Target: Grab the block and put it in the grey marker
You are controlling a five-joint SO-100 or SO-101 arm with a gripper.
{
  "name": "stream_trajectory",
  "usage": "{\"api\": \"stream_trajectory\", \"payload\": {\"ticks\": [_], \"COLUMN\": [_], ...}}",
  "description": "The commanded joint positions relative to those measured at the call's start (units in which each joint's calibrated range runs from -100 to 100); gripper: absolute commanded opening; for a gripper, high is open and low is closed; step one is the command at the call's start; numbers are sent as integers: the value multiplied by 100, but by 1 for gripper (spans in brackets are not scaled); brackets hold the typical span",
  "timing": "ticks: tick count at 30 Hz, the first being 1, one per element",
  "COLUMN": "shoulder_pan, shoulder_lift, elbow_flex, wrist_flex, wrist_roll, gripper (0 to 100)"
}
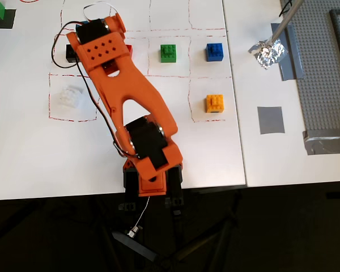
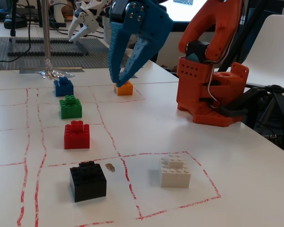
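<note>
Black brick [image 2: 87, 180] nearest; jaws [image 2: 119, 80] open, pointing down

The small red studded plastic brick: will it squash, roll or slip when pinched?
The small red studded plastic brick looks rigid, so it probably won't squash. It sits flat and boxy, so rolling seems unlikely. Its glossy sides may slip somewhat in the blue pincer.

From overhead, the orange arm [image 1: 127, 96] reaches across the white table [image 1: 22, 141], covering most of the red block [image 1: 128, 50], well apart from the grey marker [image 1: 271, 120].
</note>
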Motion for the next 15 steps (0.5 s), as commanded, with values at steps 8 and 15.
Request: {"api": "stream_trajectory", "payload": {"ticks": [8, 15], "shoulder_pan": [-238, -62], "shoulder_lift": [2343, 3067], "elbow_flex": [-3108, -3616], "wrist_flex": [842, 908], "wrist_roll": [-576, -645], "gripper": [10, 22]}}
